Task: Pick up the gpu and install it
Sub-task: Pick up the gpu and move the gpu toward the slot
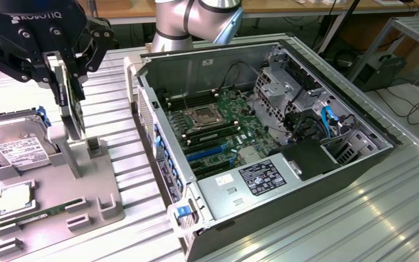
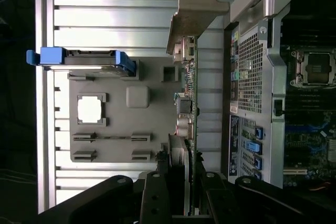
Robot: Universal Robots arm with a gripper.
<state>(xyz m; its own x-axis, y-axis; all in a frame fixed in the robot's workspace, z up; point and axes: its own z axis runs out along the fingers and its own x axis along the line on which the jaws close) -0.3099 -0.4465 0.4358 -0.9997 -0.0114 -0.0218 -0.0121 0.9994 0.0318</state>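
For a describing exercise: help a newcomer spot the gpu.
On the exterior view's left of the computer case sits a grey tray. Over it the thin dark gpu stands on edge in the gripper, unlike the silver, labelled hard drive.

gpu [image 1: 71, 112] | thin dark card, silver end bracket | upright, edge-on | gripped in claw [image 1: 65, 82] | at grey holder [image 1: 85, 180]

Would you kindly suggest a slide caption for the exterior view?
Gripper holding the gpu upright over the gray fixture, beside the open computer case.

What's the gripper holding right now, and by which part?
The gripper holds the gpu by its upper edge, pinched across both faces, at the end away from the bracket.
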